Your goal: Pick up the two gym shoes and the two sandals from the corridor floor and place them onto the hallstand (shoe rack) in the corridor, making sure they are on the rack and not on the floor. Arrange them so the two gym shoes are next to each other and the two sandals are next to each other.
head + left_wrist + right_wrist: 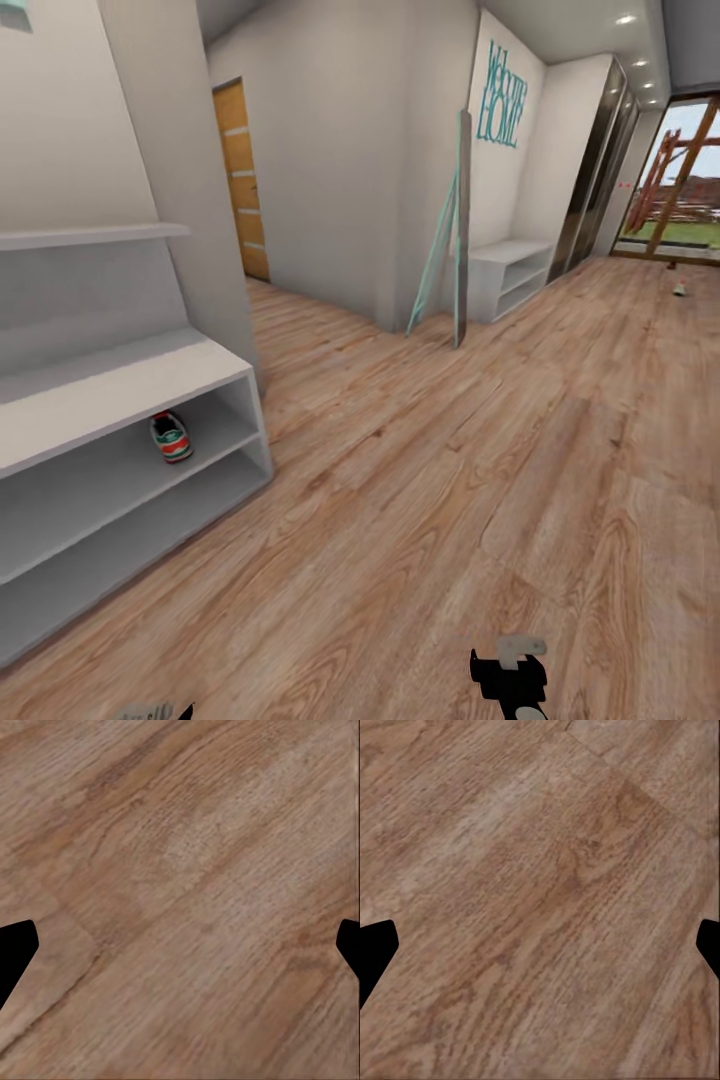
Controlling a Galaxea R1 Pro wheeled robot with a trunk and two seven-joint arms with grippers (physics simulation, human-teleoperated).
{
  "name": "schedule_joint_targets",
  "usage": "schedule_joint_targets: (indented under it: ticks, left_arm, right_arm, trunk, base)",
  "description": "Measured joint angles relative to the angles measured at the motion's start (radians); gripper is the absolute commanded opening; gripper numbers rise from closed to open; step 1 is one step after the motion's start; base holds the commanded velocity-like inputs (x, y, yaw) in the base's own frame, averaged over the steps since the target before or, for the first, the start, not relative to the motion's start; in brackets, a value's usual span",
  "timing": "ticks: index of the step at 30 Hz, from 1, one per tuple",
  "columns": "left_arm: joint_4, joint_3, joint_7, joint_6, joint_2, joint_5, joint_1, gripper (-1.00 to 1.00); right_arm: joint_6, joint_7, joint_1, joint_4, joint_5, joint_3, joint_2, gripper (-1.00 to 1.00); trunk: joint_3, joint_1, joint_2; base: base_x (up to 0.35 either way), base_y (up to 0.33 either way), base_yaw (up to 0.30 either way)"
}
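Observation:
The pale grey hallstand [120, 385] stands at the left of the head view, a bench top over two open shelves. One white gym shoe [171, 437] with green stripe and red-orange patches sits on its upper open shelf. Far down the corridor floor [430, 480], a small pale item [680, 290] lies near the glass door, too small to identify. My right gripper [510, 672] and left gripper [152, 712] hang low at the frame's bottom edge. In the wrist views the left gripper [180, 945] and right gripper [540, 945] are open over bare planks. The sandals are out of view.
A plain white low shelf unit [510, 275] stands against the far wall under teal "Welcome HOME" lettering. A thin teal-framed panel [455, 230] leans at the wall corner. A wooden door [240, 180] lies beyond the hallstand. Glass doors [680, 180] close the corridor's far right.

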Motion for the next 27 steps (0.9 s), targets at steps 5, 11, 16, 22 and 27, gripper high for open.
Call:
schedule_joint_targets:
  ticks: [5,11,16,22,27]
  left_arm:
    - [0.001,0.000,0.000,0.000,0.001,0.000,0.000,1.00]
    - [0.001,0.000,0.001,0.000,0.001,0.003,0.000,1.00]
    - [0.001,0.000,0.000,0.000,0.000,0.003,0.000,1.00]
    - [0.001,0.000,0.001,0.000,0.000,0.004,0.000,1.00]
    - [0.001,0.000,0.001,0.000,0.000,0.003,0.001,1.00]
  right_arm:
    - [0.000,0.000,0.000,0.000,0.000,0.000,0.000,1.00]
    - [0.000,0.000,0.000,0.000,0.000,0.000,0.000,1.00]
    - [0.000,0.000,0.000,0.000,0.000,0.000,0.001,1.00]
    - [0.000,0.000,0.000,0.000,0.000,0.000,0.001,1.00]
    - [0.001,0.002,0.000,0.000,0.000,0.000,0.001,1.00]
  trunk:
    - [0.019,-0.002,0.001]
    - [0.042,-0.005,0.003]
    - [0.059,-0.007,0.004]
    - [0.075,-0.023,0.032]
    - [0.086,-0.042,0.067]
  base:
    - [0.000,0.000,-0.300]
    - [0.000,0.000,-0.300]
    - [0.000,0.000,-0.298]
    - [0.000,0.000,-0.280]
    - [0.000,0.000,-0.249]
